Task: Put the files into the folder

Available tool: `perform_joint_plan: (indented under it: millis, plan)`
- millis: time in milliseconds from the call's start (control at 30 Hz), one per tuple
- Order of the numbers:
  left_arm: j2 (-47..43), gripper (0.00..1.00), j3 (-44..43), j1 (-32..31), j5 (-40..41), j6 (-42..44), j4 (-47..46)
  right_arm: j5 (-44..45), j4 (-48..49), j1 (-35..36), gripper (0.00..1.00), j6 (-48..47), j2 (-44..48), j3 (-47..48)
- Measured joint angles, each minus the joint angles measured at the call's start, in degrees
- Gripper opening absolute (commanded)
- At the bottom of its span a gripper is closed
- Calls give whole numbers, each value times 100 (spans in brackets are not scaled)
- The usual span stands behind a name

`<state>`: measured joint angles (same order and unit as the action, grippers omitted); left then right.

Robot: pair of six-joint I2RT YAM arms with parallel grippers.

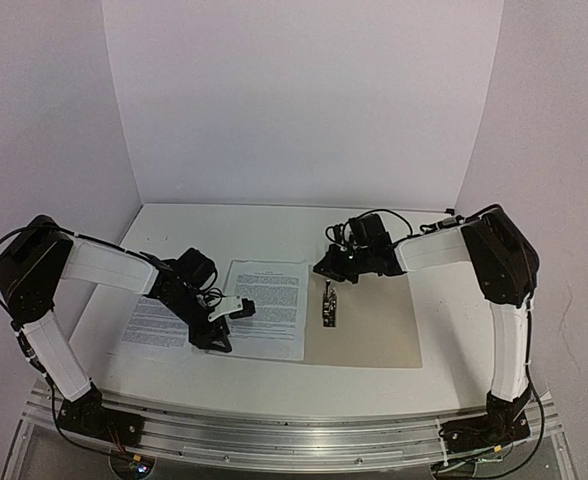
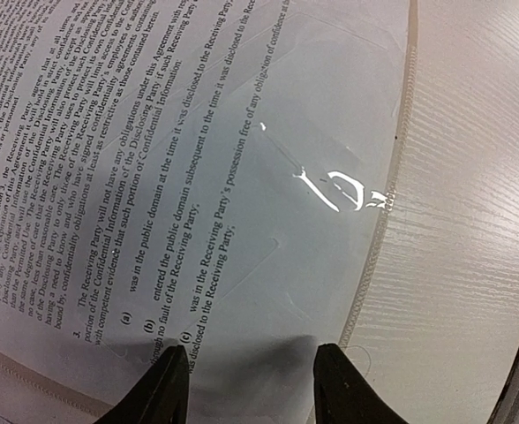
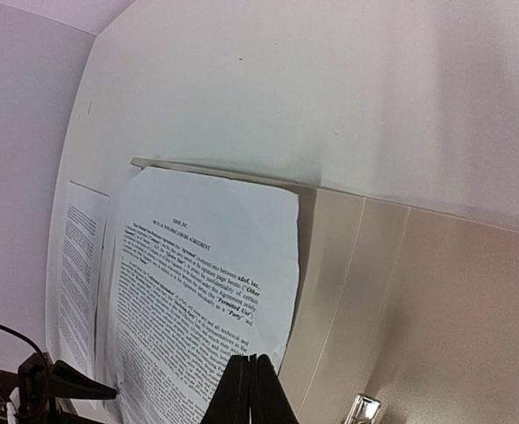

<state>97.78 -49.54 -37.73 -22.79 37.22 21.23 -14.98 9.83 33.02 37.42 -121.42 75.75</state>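
Note:
The beige folder (image 1: 374, 330) lies open on the table, its metal clip (image 1: 329, 305) on the spine. One file (image 1: 267, 308), a printed white sheet, lies just left of the spine. A second file (image 1: 159, 323) rests further left on the table. My left gripper (image 2: 251, 375) hovers open over the first file's (image 2: 242, 177) glossy lower corner, nothing between its fingers. My right gripper (image 3: 251, 371) is shut, tips at that file's (image 3: 198, 265) raised right edge; whether paper is pinched does not show. The folder (image 3: 401, 291) lies to its right.
White walls enclose the table (image 1: 274, 225) at the back and both sides. The bare white table surface (image 2: 471, 221) shows beside the sheet. The second file (image 3: 78, 265) lies near the left wall. The arm bases sit on a metal rail (image 1: 274, 430) along the near edge.

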Motion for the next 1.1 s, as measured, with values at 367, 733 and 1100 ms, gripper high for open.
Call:
perform_joint_plan:
  millis: [367, 733, 1100]
  plan:
    - [-94, 100, -1290, 316, -32, -1181, 933, 171, -342, 88, 41, 313, 962, -78]
    - [-285, 100, -2507, 4307, 60, -3621, 2027, 952, -539, 1978, 82, 1334, 199, 1565]
    - [-11, 89, -1399, 5385, 350, -3131, 2315, 1226, -767, 3022, 77, 1867, -2420, 4372]
